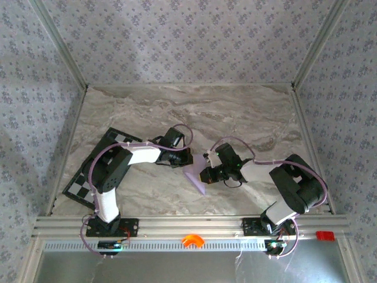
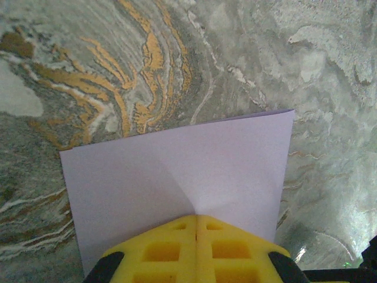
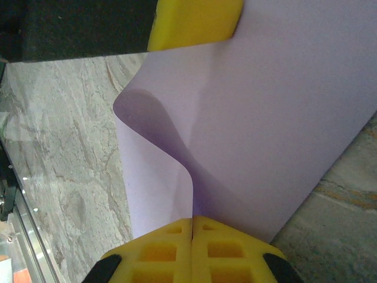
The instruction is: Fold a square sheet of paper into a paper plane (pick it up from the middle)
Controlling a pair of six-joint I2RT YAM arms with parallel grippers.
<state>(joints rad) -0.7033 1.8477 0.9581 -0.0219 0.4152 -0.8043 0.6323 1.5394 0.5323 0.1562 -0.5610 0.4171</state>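
The square sheet of paper point(image 1: 196, 178) is pale lilac and lies under my two grippers on the marble table. My left gripper point(image 1: 188, 159) is shut on it away from its edges. In the left wrist view the sheet point(image 2: 177, 171) spreads out flat ahead of the closed yellow fingertips point(image 2: 177, 236), with a faint crease running from them. My right gripper point(image 1: 204, 175) is shut at the sheet's folded-over flap. In the right wrist view the sheet point(image 3: 265, 118) curls over into a loose fold beside my gripper point(image 3: 192, 219), and the left gripper's yellow finger point(image 3: 194, 20) shows at the top. A paper plane is out of view.
A black-and-white checkered board point(image 1: 94, 171) lies on the table at the left, partly under the left arm. The marble table point(image 1: 235, 112) stretches behind the grippers to the patterned walls. An orange piece point(image 1: 192, 240) and a red piece point(image 1: 324, 236) sit on the front rail.
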